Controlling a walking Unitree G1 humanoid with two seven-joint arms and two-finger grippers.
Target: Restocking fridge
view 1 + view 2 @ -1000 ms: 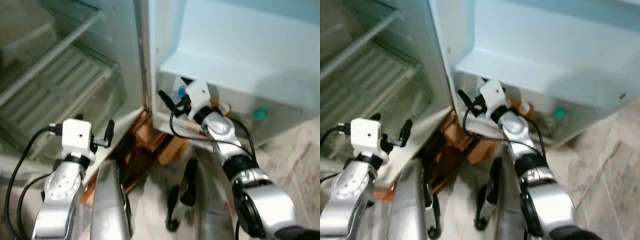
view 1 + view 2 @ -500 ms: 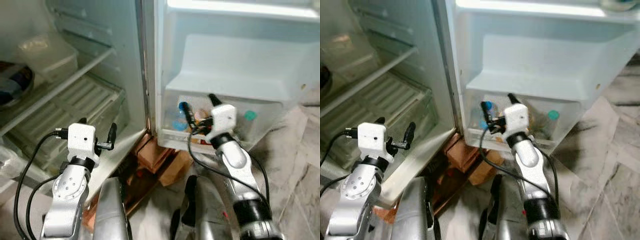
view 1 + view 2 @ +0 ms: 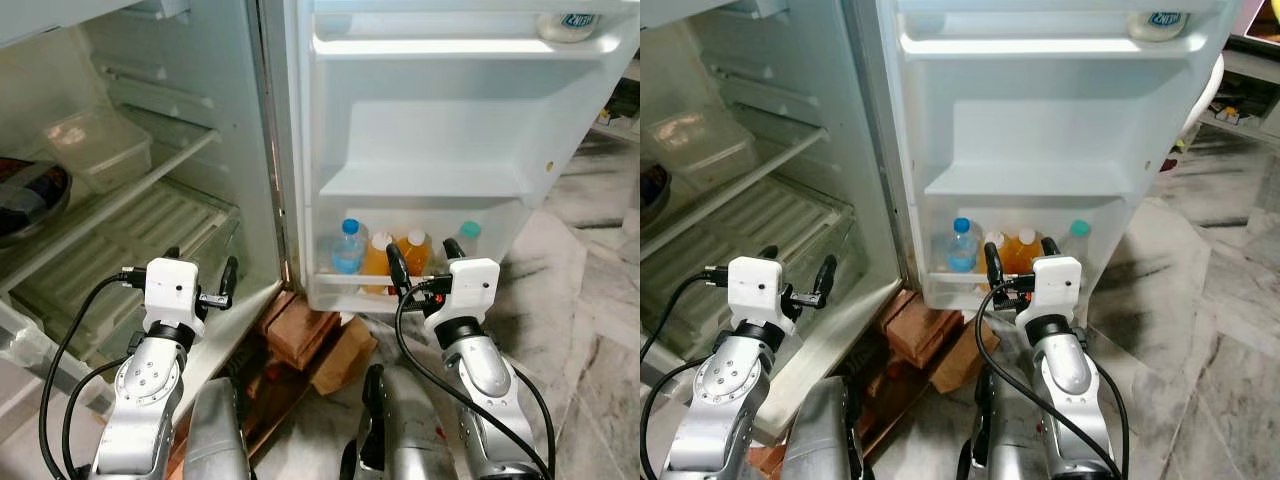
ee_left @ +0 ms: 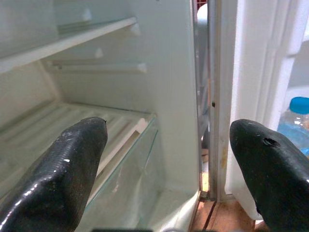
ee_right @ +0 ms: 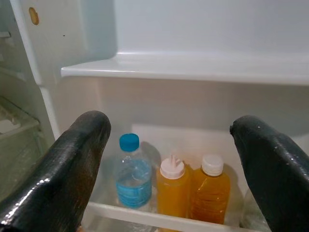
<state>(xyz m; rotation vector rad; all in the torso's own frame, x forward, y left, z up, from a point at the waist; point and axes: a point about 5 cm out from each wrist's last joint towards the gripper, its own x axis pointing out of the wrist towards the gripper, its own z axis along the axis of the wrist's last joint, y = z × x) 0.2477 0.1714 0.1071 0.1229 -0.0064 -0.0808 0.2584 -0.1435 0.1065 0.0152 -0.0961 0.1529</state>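
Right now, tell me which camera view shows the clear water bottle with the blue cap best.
The right wrist view: the clear blue-capped water bottle stands close and unblocked in the white door bin, beside two orange bottles. Both eye views show it smaller, left of the open right end effector. The left wrist view catches just its edge.

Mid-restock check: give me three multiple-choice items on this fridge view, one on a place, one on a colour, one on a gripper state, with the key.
1. Where do the bottles stand?
A. top door shelf
B. bottom door shelf
C. floor

2. What colour is the water bottle's cap?
A. blue
B. red
C. black

3. How is the right gripper?
A. shut on a bottle
B. open, holding nothing
C. shut, empty

Key: 1 B, the water bottle and two orange bottles sit in the bottom door shelf. 2 A, the cap is blue. 3 B, the right gripper has its fingers spread with nothing between them.
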